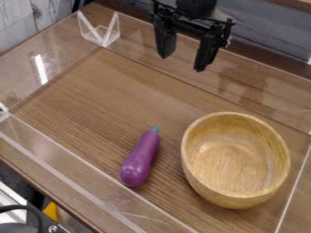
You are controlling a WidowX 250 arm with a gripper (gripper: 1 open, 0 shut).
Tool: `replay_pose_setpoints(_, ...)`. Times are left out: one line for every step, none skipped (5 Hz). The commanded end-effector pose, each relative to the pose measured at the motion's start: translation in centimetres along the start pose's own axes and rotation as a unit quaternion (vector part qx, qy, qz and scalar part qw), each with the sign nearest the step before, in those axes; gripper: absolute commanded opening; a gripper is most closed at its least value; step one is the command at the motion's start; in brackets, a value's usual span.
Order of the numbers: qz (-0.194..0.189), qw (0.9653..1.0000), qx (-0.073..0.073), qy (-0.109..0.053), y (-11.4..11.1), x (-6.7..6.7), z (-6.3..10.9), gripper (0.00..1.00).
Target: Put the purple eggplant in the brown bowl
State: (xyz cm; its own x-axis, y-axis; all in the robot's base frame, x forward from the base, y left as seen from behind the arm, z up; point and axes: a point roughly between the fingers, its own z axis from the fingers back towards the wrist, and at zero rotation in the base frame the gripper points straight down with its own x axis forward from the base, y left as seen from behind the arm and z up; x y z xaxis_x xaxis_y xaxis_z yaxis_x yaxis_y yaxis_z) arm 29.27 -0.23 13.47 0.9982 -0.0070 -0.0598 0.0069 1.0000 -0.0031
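Note:
The purple eggplant [142, 157] lies on the wooden table at the lower middle, its narrow stem tip pointing up and right. Just right of it stands the brown bowl [195, 167], round and empty, a small gap apart from the eggplant. My black gripper [185, 52] hangs at the top of the view, pointing down, well above and behind both objects. Its fingers [162, 44] are spread apart with nothing between them.
A clear plastic wall [73, 177] rims the table surface along the left and front. A small clear folded stand [100, 30] sits at the back left. Bare wood stretches between the gripper and the eggplant.

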Motion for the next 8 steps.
replay_pose_setpoints(-0.008,0.9999,-0.004,0.008,0.6,-0.2,-0.4,1.00)
replay_pose_setpoints(-0.004,0.9998,-0.014,0.014,0.5,-2.2,-1.7,1.00)
replay_pose_setpoints(-0.012,0.9997,-0.018,0.011,0.8,-4.2,-3.3,1.00)
replay_pose_setpoints(0.012,0.9997,-0.022,0.004,2.6,-5.4,-3.1,1.00)
replay_pose_setpoints(0.038,0.9989,-0.028,-0.003,4.3,-6.1,-2.5,1.00)
replay_pose_setpoints(0.018,0.9992,-0.034,-0.004,3.9,-6.9,-2.5,1.00)
replay_pose_setpoints(0.009,0.9992,-0.038,0.001,3.7,-7.2,-2.5,1.00)
replay_pose_setpoints(0.002,0.9991,-0.042,0.005,4.3,-7.1,-3.0,1.00)
